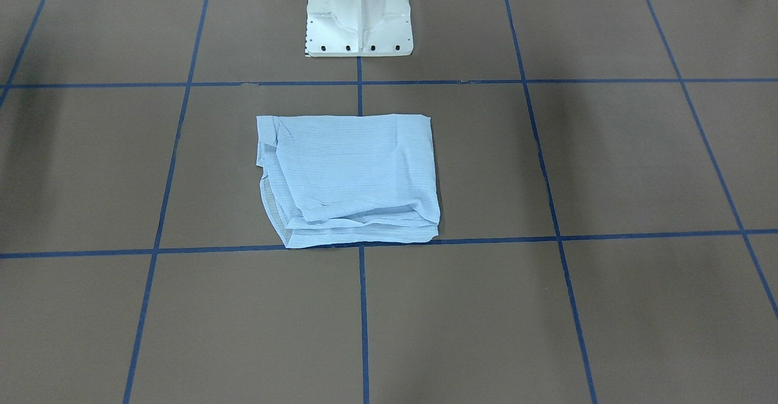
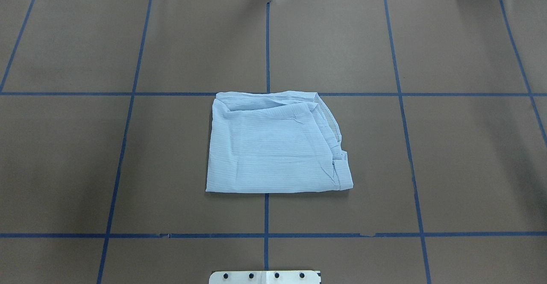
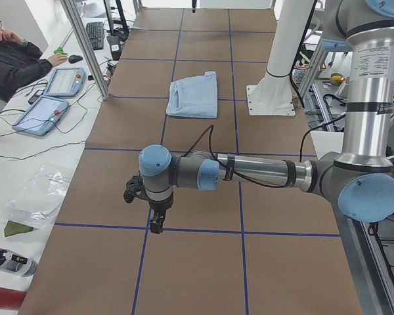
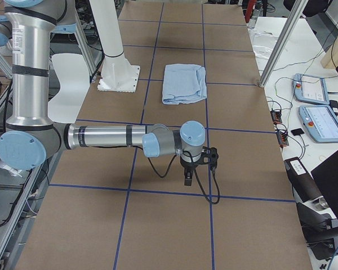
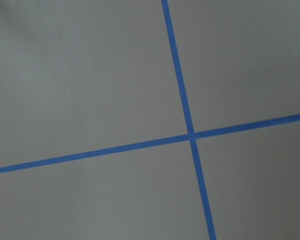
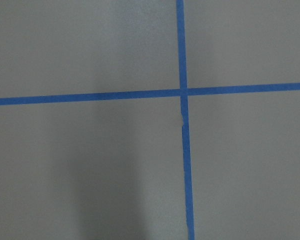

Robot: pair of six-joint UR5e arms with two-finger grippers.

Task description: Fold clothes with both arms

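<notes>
While the folded light-blue striped shirt (image 2: 273, 147) lies well apart from the black left gripper (image 3: 155, 224) and right gripper (image 4: 187, 179), both are empty, and we cannot tell whether either is open or closed.

Shirt (image 2: 273, 147): light blue, finely striped, folded into a flat, roughly square stack at bench (image 2: 470, 168) centre. Left arm (image 3: 256, 172) and right arm (image 4: 107, 136) extend level over the bench ends, well apart from it.
</notes>
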